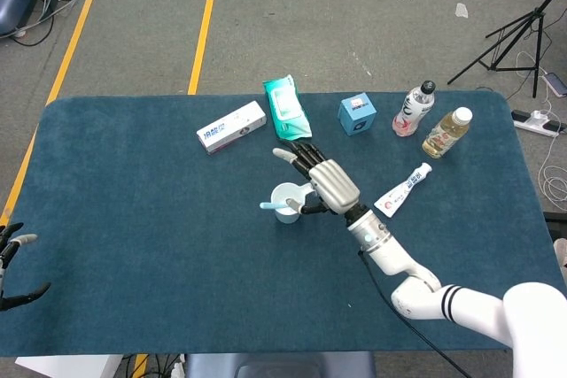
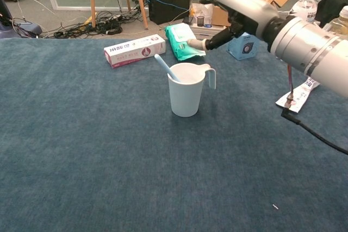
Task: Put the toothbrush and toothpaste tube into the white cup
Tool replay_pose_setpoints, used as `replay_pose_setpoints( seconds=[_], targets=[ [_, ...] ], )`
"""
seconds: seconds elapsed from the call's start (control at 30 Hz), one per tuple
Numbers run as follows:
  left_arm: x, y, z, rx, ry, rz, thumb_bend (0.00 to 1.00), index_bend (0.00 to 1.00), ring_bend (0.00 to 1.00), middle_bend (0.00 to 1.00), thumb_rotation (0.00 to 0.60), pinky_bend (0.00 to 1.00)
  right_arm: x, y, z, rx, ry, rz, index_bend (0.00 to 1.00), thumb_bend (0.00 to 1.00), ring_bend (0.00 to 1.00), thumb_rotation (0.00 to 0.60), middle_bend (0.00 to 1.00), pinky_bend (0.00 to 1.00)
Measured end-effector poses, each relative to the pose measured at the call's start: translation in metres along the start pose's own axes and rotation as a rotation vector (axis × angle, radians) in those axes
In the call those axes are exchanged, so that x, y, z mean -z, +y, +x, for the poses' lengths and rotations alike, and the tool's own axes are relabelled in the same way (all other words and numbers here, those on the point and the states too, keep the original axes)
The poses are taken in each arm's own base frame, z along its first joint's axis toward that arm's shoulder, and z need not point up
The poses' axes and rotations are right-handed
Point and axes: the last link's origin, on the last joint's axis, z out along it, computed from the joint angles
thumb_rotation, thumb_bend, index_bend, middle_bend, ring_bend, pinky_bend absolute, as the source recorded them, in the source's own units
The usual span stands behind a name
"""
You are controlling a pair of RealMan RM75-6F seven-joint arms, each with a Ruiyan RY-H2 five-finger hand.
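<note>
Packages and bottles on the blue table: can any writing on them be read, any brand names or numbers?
No text can be read with certainty.
White and red carton: red printing, too blurred to read.
Green wipes pack: label too small to read.
Small blue box: white label, illegible.
Toothpaste tube: red and blue print, illegible.
Black-capped bottle: large dark letters on white, not readable with certainty.
Yellowish bottle: flowered label, no readable words.

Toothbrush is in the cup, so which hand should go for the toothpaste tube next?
The right hand. It is open beside the white cup, close to the toothpaste tube, while the left hand sits at the table's far left edge.
</note>
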Motion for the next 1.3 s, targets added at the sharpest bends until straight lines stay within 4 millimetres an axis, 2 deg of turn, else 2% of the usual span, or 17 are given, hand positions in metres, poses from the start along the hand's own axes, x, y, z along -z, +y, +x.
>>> replay_pose_setpoints(
  seconds=[0.27, 0.5, 0.6, 0.8, 0.97, 1.3],
  targets=[
    [-0.001, 0.002, -0.003, -0.013, -0.006, -0.002, 0.00, 0.25, 0.09, 0.14, 0.600, 0.09, 0.028, 0.010, 0.050, 0.465, 0.017, -0.122, 0.19, 0.21, 0.00, 0.600, 0.00, 0.04],
    [-0.003, 0.003, -0.005, -0.019, -0.010, 0.000, 0.00, 0.25, 0.09, 0.14, 0.600, 0.09, 0.064, 0.035, 0.101, 0.777, -0.059, -0.415, 0.19, 0.22, 0.00, 0.600, 0.00, 0.04],
    [-0.003, 0.003, -0.005, -0.019, -0.010, 0.003, 0.00, 0.25, 0.09, 0.14, 0.600, 0.09, 0.076, 0.048, 0.113, 0.857, -0.110, -0.520, 0.19, 0.22, 0.00, 0.600, 0.00, 0.04],
    [-0.003, 0.002, -0.004, -0.016, -0.008, 0.003, 0.00, 0.25, 0.09, 0.14, 0.600, 0.09, 0.090, 0.076, 0.119, 0.977, -0.216, -0.649, 0.19, 0.23, 0.00, 0.600, 0.00, 0.04],
    [-0.003, 0.002, -0.004, -0.018, -0.009, 0.003, 0.00, 0.25, 0.09, 0.14, 0.600, 0.09, 0.095, 0.099, 0.116, 1.018, -0.285, -0.710, 0.20, 0.23, 0.00, 0.600, 0.00, 0.04],
    [-0.003, 0.002, -0.004, -0.019, -0.009, 0.006, 0.00, 0.25, 0.09, 0.14, 0.600, 0.09, 0.098, 0.130, 0.082, 0.999, -0.411, -0.697, 0.23, 0.23, 0.00, 0.600, 0.00, 0.04]
  ],
)
